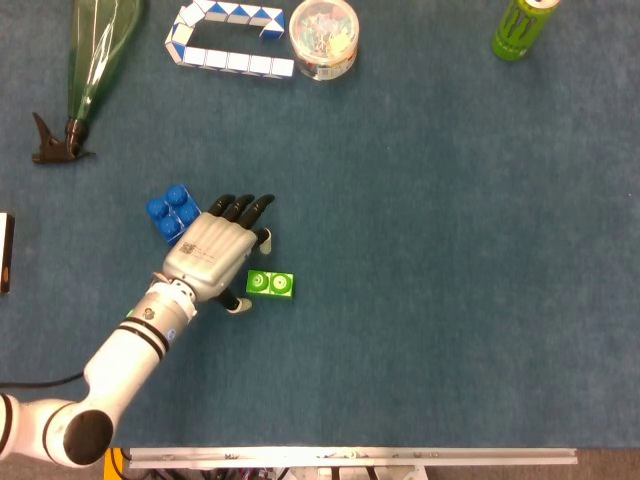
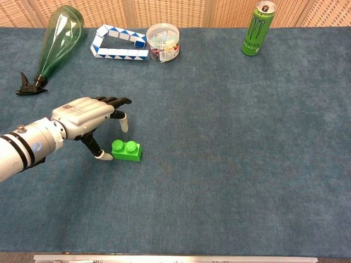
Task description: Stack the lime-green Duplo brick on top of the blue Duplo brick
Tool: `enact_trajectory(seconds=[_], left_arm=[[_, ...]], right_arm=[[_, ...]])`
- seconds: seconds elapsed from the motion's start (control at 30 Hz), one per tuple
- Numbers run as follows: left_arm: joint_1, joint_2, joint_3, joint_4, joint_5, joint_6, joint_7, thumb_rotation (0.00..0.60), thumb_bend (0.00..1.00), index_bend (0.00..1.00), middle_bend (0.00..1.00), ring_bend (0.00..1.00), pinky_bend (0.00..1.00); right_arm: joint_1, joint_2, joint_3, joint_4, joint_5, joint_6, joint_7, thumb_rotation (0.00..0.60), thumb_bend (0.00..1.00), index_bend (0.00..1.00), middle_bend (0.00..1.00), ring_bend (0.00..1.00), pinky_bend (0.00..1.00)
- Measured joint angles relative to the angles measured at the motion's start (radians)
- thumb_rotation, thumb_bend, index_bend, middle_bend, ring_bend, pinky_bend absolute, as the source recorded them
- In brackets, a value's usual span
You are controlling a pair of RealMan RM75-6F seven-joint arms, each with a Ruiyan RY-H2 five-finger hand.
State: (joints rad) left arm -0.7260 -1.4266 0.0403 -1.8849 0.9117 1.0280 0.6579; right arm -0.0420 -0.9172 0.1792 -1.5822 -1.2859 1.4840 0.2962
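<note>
Lime-green brick (image 1: 271,285) flat on desk (image 1: 450,250), studs up, not held. My left hand (image 1: 213,256) just beside it on its left, fingers spread, thumb tip by brick's edge. Blue brick (image 1: 172,211) near, upper-left of hand. Right hand not seen.

A dark blue carpet-like cloth (image 2: 247,164) covers the whole table. Behind its far edge stands a wall of woven tan wicker panels (image 2: 203,11) with paler upright strips between them. A metal rail (image 1: 350,457) runs along the near edge. The light is even, without hard shadows.
</note>
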Motion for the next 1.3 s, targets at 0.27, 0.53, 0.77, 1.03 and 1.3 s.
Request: enact_trajectory(seconds=[0.27,0.53,0.77,1.03,1.3], left_arm=[[0.011,-0.050,-0.006,0.007,-0.050,0.053,0.029,0.600,0.10,0.36,0.00,0.00,0.07],[0.028,-0.085,-0.016,0.014,-0.066,0.099,0.038,0.600,0.13,0.38,0.00,0.00,0.07],[0.037,-0.099,-0.013,0.020,-0.058,0.099,0.026,0.600,0.14,0.39,0.00,0.00,0.07],[0.042,-0.114,-0.014,0.041,-0.060,0.092,0.018,0.600,0.14,0.41,0.00,0.00,0.07],[0.048,-0.126,-0.021,0.052,-0.060,0.097,0.014,0.600,0.15,0.48,0.00,0.00,0.07]], right_arm=[[-0.001,0.001,-0.001,0.003,-0.005,0.001,0.008,0.600,0.07,0.54,0.39,0.30,0.30],[-0.003,0.003,-0.002,0.005,-0.008,0.002,0.016,0.600,0.07,0.54,0.39,0.30,0.30],[-0.004,0.003,-0.002,0.005,-0.008,0.004,0.018,0.600,0.07,0.54,0.39,0.30,0.30],[-0.007,0.004,-0.002,0.007,-0.009,0.006,0.023,0.600,0.07,0.54,0.39,0.30,0.30],[-0.005,0.004,-0.002,0.009,-0.007,0.002,0.024,0.600,0.07,0.54,0.39,0.30,0.30]])
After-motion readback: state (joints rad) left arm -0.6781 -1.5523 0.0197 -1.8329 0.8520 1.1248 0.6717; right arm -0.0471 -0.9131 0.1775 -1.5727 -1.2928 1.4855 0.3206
